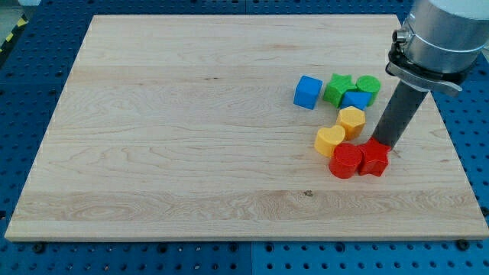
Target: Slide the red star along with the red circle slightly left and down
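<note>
While my tip (pixel 380 143) touches the red star (pixel 374 159), fingerless, the red circle (pixel 346 161) sits against it leftward.

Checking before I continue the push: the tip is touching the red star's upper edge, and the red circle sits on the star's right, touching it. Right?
Not quite. The camera view shows the red circle on the left of the red star, not its right; they do touch. My tip is at the star's upper edge, as you said.
</note>
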You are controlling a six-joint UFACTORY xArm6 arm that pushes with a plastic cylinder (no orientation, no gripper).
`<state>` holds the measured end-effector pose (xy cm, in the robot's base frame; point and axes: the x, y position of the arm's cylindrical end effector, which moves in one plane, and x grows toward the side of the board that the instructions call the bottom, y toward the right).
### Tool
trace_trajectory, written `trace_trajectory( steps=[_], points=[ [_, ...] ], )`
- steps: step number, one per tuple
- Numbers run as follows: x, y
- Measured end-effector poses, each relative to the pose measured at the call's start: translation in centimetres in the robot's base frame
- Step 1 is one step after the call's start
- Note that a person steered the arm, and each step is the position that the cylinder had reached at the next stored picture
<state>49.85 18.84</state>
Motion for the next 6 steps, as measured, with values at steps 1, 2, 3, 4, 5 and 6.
trace_trajectory(
  steps=[1,2,3,4,5,6],
  points=[
    [0.1,0.0],
    [1.8,0.0],
    [1.9,-0.4],
    [3.0,-2.4],
    [3.5,-3.1],
    [3.5,0.9]
  ],
)
